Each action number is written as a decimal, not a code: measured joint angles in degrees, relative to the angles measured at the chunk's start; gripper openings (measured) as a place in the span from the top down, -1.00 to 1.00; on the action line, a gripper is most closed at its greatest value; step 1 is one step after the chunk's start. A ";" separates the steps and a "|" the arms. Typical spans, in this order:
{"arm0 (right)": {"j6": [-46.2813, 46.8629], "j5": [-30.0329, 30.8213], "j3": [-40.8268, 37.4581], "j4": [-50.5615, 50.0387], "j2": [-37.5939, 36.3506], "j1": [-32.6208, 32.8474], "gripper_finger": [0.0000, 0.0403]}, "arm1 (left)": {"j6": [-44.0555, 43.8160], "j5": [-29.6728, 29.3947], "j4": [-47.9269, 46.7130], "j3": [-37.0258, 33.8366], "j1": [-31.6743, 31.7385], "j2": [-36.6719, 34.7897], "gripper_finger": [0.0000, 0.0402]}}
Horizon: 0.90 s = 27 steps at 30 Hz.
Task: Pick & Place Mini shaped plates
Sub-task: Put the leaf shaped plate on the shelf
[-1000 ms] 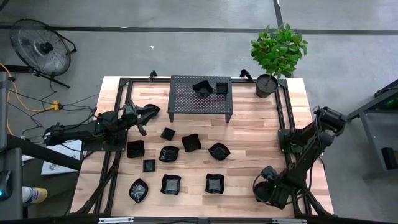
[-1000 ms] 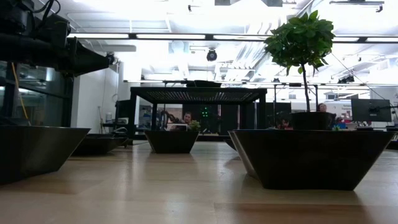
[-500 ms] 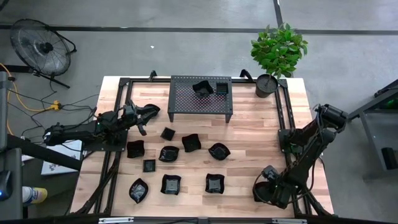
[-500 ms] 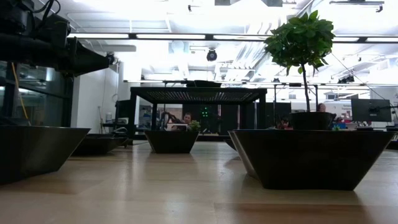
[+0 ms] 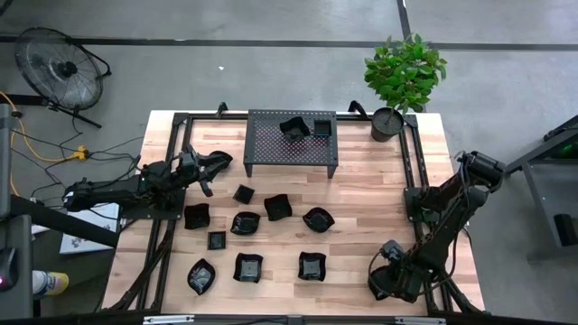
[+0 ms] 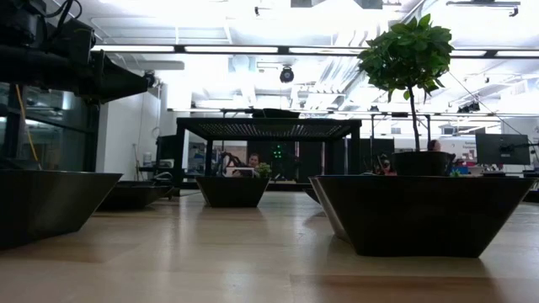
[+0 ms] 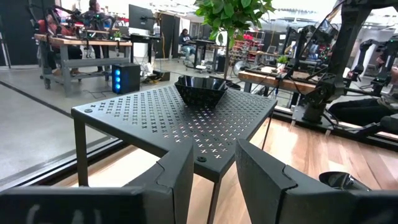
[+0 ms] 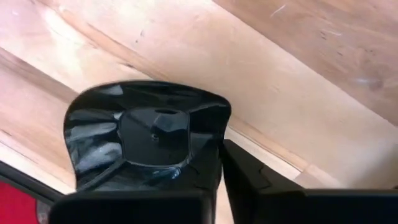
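Note:
Several glossy black mini shaped plates (image 5: 277, 207) lie on their bases on the wooden table, and two more (image 5: 294, 126) sit on top of the black perforated rack (image 5: 271, 149). My right gripper (image 5: 386, 276) points down at the table's near right and covers one more plate (image 8: 143, 134), on which it is shut; that plate shows clearly only in the right wrist view. My left gripper (image 7: 211, 174) hangs level at the table's left, open and empty, facing the rack (image 7: 180, 118). My right gripper comes from above, pointing down, and pinches the plate's raised rim (image 8: 214, 149) at one side. One finger (image 8: 252, 180) stands outside the rim; the other is dark against the plate's inside. The plate appears to rest upright on the table.
A potted plant (image 5: 390, 117) stands at the far right corner, next to the rack. Black frame rails (image 5: 411, 181) run along the table's left and right sides. Bare wood lies between the plates and the right arm (image 5: 361, 226). In the low view, plates (image 6: 421, 210) stand close to the camera.

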 joint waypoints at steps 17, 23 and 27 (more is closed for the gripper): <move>-4.04 1.51 0.00 -2.07 -3.42 -1.08 1.00 | 0.00 0.00 0.00 0.01 0.01 -0.01 0.42; -9.74 1.97 -0.02 -4.52 -8.63 -6.03 1.00 | 0.00 0.00 0.00 0.00 -0.01 -0.01 0.42; -16.27 3.06 -0.02 -4.90 -12.04 -10.24 1.00 | 0.00 0.00 0.00 -0.01 0.00 0.00 0.42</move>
